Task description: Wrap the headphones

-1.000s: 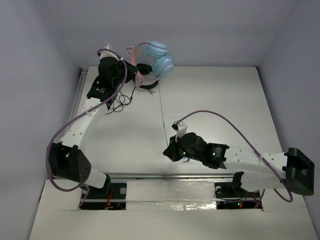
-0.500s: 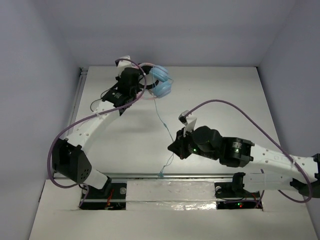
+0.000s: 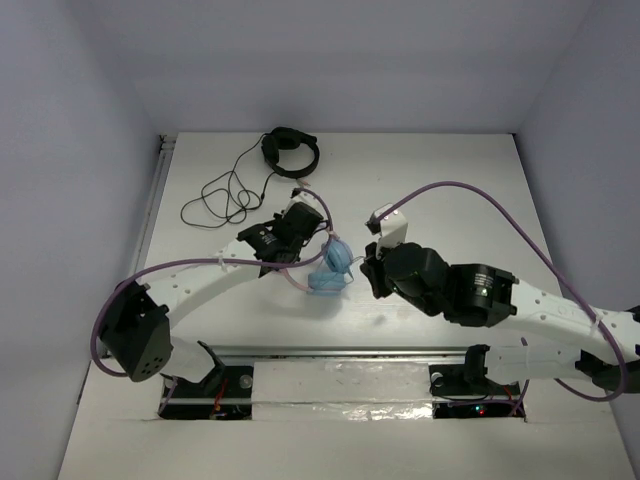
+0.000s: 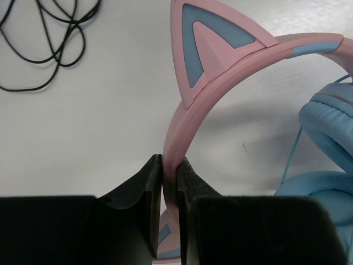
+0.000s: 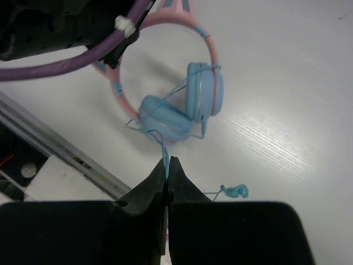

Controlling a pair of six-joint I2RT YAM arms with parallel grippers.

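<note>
The headphones (image 3: 331, 265) have light blue earcups and a pink cat-eared headband (image 4: 212, 94). They hang near the table's front middle. My left gripper (image 4: 170, 165) is shut on the pink headband. My right gripper (image 5: 167, 165) is shut on the thin pale blue cable (image 5: 165, 152), just right of the earcups (image 5: 187, 107). The cable runs over the earcups and its plug (image 5: 234, 192) dangles beside my right fingers. In the top view my right gripper (image 3: 368, 265) sits close to the earcups.
Black headphones (image 3: 290, 152) with a loose black cable (image 3: 222, 198) lie at the back left of the table; the cable also shows in the left wrist view (image 4: 47, 38). A metal rail (image 3: 330, 352) runs along the table's front edge.
My left arm has swung the headphones from the back of the table down to the front middle. My right gripper has moved up and closer to the earcups, shortening the free cable.
</note>
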